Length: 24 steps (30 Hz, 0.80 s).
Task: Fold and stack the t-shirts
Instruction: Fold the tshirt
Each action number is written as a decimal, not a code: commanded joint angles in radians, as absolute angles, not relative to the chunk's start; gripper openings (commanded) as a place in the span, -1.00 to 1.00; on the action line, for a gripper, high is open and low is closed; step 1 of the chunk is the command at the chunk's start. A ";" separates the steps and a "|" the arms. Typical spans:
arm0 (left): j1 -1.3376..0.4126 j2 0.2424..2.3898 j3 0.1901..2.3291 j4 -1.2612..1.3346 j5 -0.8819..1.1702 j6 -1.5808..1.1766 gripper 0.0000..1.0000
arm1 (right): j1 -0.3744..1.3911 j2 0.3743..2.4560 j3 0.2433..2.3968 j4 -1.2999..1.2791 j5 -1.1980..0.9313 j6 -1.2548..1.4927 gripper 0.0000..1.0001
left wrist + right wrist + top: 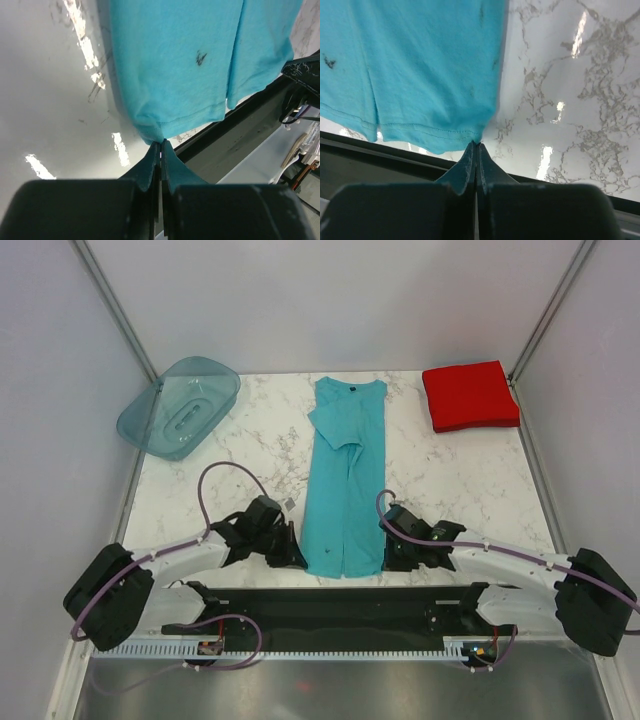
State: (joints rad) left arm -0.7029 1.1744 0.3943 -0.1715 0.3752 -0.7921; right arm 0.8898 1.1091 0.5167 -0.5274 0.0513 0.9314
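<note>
You have two shirts on the table [470, 490]: one blue and one red. The blue shirt [347, 480] lies in the middle of the top view as one long thin strip. Its long way runs from the bottom of the frame up to the top. The neck end is at the top and the hem is at the bottom, close to your arms.

The left gripper [297, 558] is at the bottom left corner of the hem. Its two fingers are pressed together and pinch that corner of the blue shirt. The right gripper [388, 558] is at the bottom right corner and pinches that corner the same way. So the whole strip lies straight away from both grippers, toward the top of the frame. Both arms are just as near to it, one on each side.

I think the next move is to lift both corners together and carry the hem up toward the neck. Keep the two hands level, or the fold may go crooked.

The red shirt [470, 395] is a folded square in the upper right, well apart from the blue one. There is one see-through tray [225, 390] in the upper left.
</note>
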 commanded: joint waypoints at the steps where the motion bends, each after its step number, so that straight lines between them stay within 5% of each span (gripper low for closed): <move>1: -0.707 1.219 0.483 -0.137 0.373 -0.807 -0.95 | 0.884 1.158 0.615 -0.522 0.106 0.887 -1.00; 24: -0.454 1.713 1.038 -0.169 0.471 -0.612 -0.95 | 0.578 1.667 1.109 -0.463 0.094 0.434 -1.00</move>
State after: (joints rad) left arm -0.4862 1.6608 0.9401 -0.1844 0.4179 -0.6876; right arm 0.5964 1.6108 1.0107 -0.4885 0.0822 0.5343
